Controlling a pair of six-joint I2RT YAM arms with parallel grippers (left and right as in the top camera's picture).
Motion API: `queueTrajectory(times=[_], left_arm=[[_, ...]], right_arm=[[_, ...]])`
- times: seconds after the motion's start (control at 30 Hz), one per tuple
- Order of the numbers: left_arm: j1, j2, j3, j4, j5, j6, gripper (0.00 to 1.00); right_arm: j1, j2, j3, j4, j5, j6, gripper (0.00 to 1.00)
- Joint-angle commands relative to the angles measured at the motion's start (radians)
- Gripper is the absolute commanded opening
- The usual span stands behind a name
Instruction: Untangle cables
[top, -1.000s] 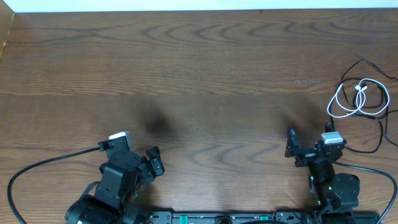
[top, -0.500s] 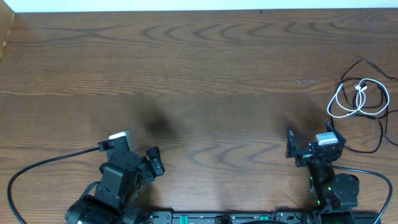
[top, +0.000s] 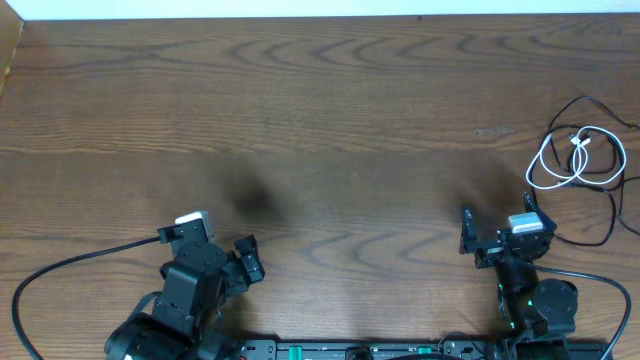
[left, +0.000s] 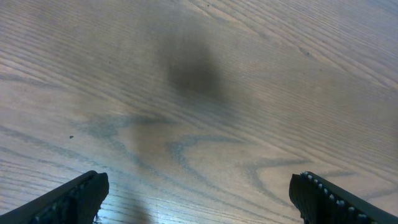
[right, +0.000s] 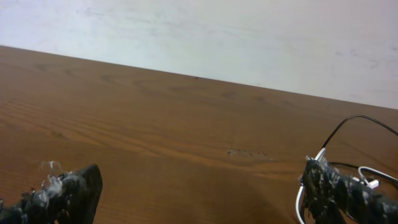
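The cables lie in a loose bundle at the table's far right. The white cable (top: 580, 143) is coiled in loops, and the thin black cable (top: 586, 98) runs around it. My right gripper (top: 497, 218) is open and empty, a short way in front and to the left of the bundle. In the right wrist view the white cable (right: 301, 205) shows beside my right fingertip (right: 339, 190), and the black cable (right: 357, 116) arcs above it. My right gripper (right: 205, 190) holds nothing. My left gripper (top: 215, 245) is open over bare wood at the near left, far from the cables. The left wrist view shows the left gripper (left: 199, 190) empty.
Thick black cords (top: 70, 262) loop from both wrists back toward the near edge. The wooden table (top: 320, 120) ends at a white wall at the back. The table's right edge is out of view.
The right wrist has shifted very slightly. The left arm and the cables have not moved.
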Motion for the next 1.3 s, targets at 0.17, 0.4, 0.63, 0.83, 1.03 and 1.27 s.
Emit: queueTrajectory(times=[0.17, 0.4, 0.63, 0.83, 1.03, 1.27], left_arm=[[-0.001, -0.001, -0.002, -0.003, -0.024, 0.005, 0.97], [-0.001, -0.001, -0.002, -0.003, -0.024, 0.005, 0.97], [-0.001, -0.001, -0.002, -0.003, -0.024, 0.005, 0.97], [-0.001, -0.001, -0.002, -0.003, -0.024, 0.005, 0.97], [-0.001, -0.001, -0.002, -0.003, -0.024, 0.005, 0.98], [0.000, -0.007, -0.002, -0.068, -0.021, 0.013, 0.97]], right_arm=[[0.006, -0.007, -0.005, -0.001, 0.004, 0.011, 0.99], [0.006, -0.007, -0.005, -0.001, 0.004, 0.011, 1.00], [0.006, -0.007, -0.005, -0.001, 0.004, 0.011, 0.99], [0.006, -0.007, -0.005, -0.001, 0.004, 0.011, 0.99], [0.006, -0.007, -0.005, -0.001, 0.004, 0.011, 0.99], [0.006, -0.007, -0.005, -0.001, 0.004, 0.011, 0.99]])
